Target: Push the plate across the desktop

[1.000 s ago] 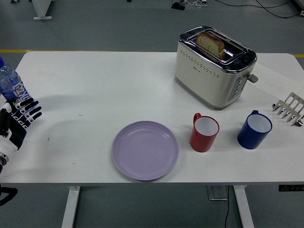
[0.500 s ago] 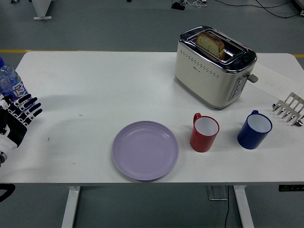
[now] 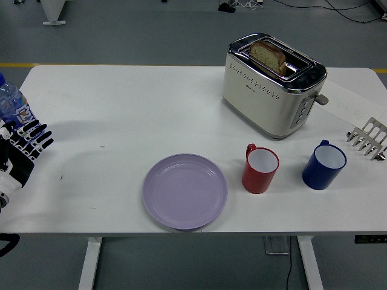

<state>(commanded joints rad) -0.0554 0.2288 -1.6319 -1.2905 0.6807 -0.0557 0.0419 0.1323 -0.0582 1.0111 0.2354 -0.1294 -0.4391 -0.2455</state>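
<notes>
A lilac plate lies flat near the table's front edge, a little left of centre, with nothing on it. My left hand hovers at the far left edge of the table, fingers spread and holding nothing, well to the left of the plate. The right hand does not show.
A red mug stands just right of the plate, a blue mug further right. A cream toaster with a bread slice sits at the back right. A water bottle stands behind my left hand. A metal rack lies at the right edge.
My left hand has stayed still at the table's left edge. The plate and the mugs have stayed put.
</notes>
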